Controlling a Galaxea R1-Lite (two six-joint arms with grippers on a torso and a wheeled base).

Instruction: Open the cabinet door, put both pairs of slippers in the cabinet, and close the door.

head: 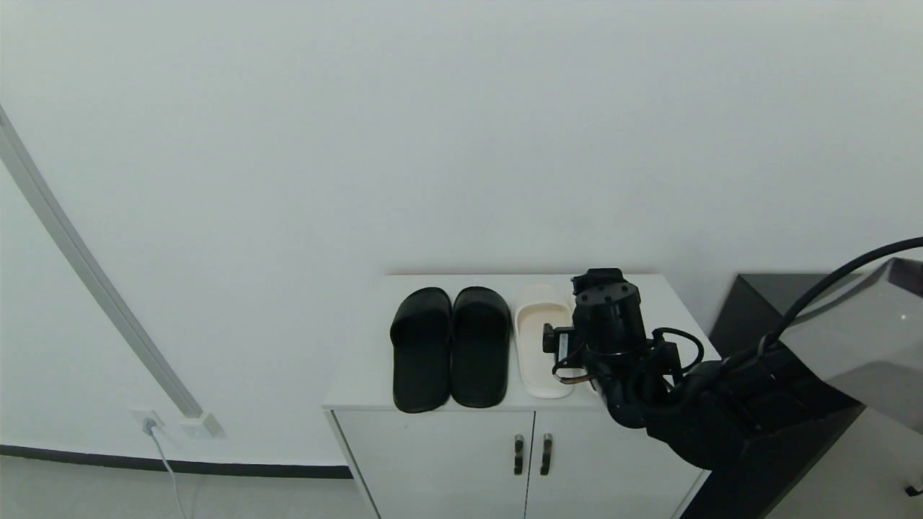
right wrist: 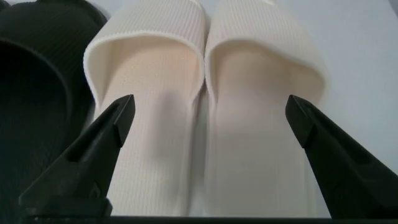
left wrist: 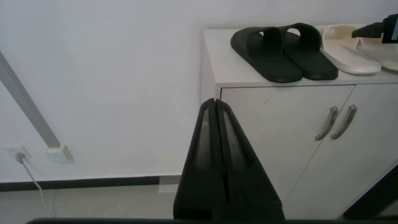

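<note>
The cabinet (head: 433, 461) doors are closed. On its top, 2 black slippers (head: 476, 346) lie at the front edge, with 2 white slippers (head: 537, 346) just beside them toward the right edge. The right gripper (right wrist: 209, 102) gapes wide around the white pair, gripping nothing. The left gripper (left wrist: 215, 106), fingers pressed together and empty, hangs before the cabinet's left front corner.

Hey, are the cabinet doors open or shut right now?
Shut. Both cabinet doors sit flush, handles side by side; the black slippers and white slippers lie on top.
</note>
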